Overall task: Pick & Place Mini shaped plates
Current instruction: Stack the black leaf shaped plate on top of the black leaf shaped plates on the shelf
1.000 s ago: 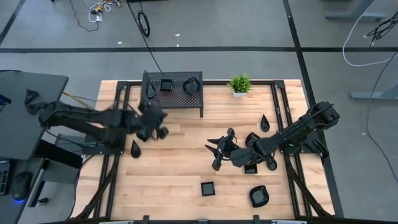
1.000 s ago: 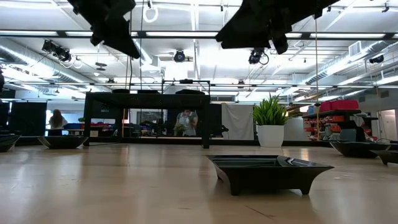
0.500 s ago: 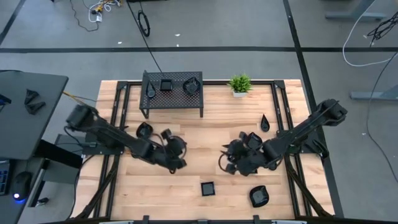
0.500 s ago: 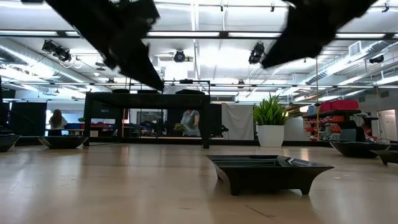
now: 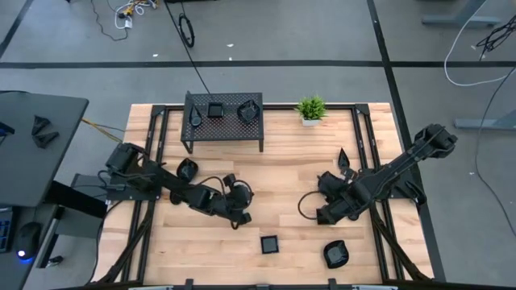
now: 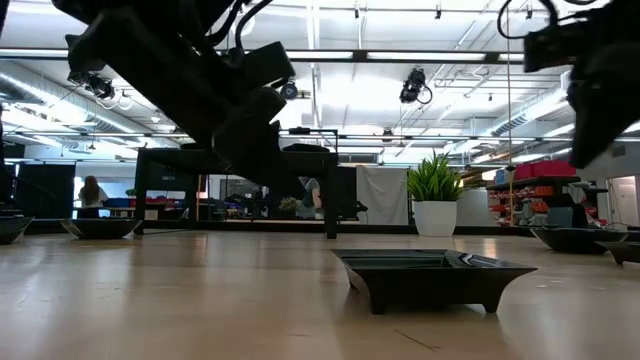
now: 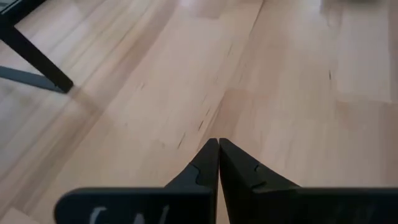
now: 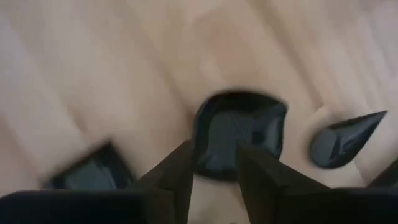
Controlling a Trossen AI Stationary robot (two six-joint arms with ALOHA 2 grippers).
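Note:
Small glossy black plates lie scattered. A square one (image 5: 269,243) and a rounded one (image 5: 336,254) rest near the near edge, a rounded one (image 5: 187,169) is at the left, and a teardrop (image 5: 343,159) is at the right. Three more sit on the black rack (image 5: 224,121). My left gripper (image 5: 240,217) hangs shut over bare wood (image 7: 218,146), up-left of the square plate. My right gripper (image 5: 318,216) is open above the table. In its wrist view (image 8: 214,168) the fingers point at a rounded plate (image 8: 239,134), with a teardrop (image 8: 345,140) and a square plate (image 8: 93,171) beside it.
A small green potted plant (image 5: 310,109) stands at the far edge, right of the rack. In the low view the square plate (image 6: 430,275) sits in the foreground, and more plates lie at the left (image 6: 100,228) and right (image 6: 575,238). People stand in the room beyond.
My left arm has swung from beside the rack toward the table's middle and near edge, coming lower. My right gripper has drawn back toward the right edge. No plate has moved.

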